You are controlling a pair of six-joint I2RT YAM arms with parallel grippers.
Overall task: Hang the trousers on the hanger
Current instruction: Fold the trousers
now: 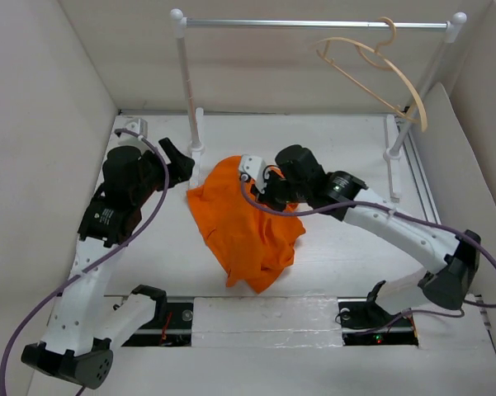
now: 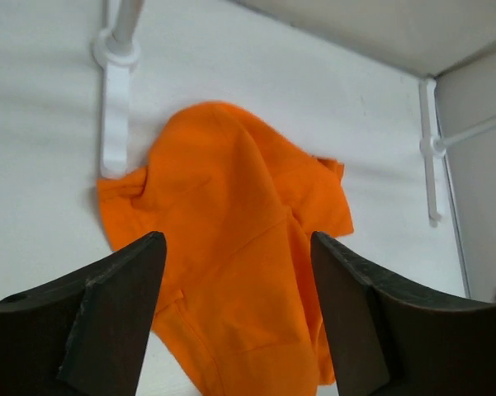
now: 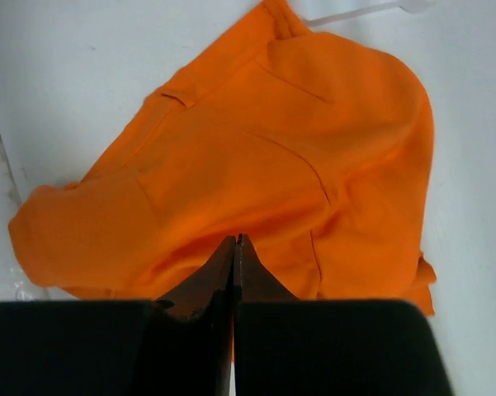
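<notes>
Right tool (image 3: 235,242), fingers together, hides trousers (image 3: 272,140) beneath.

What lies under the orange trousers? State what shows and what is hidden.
The trousers lie crumpled on the white table; anything beneath the fabric is covered from view.

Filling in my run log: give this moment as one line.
left gripper open, near trousers | right gripper shut over trousers | hanger bare on rail

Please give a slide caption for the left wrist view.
Open left gripper aimed at crumpled orange trousers on the white table.
</notes>
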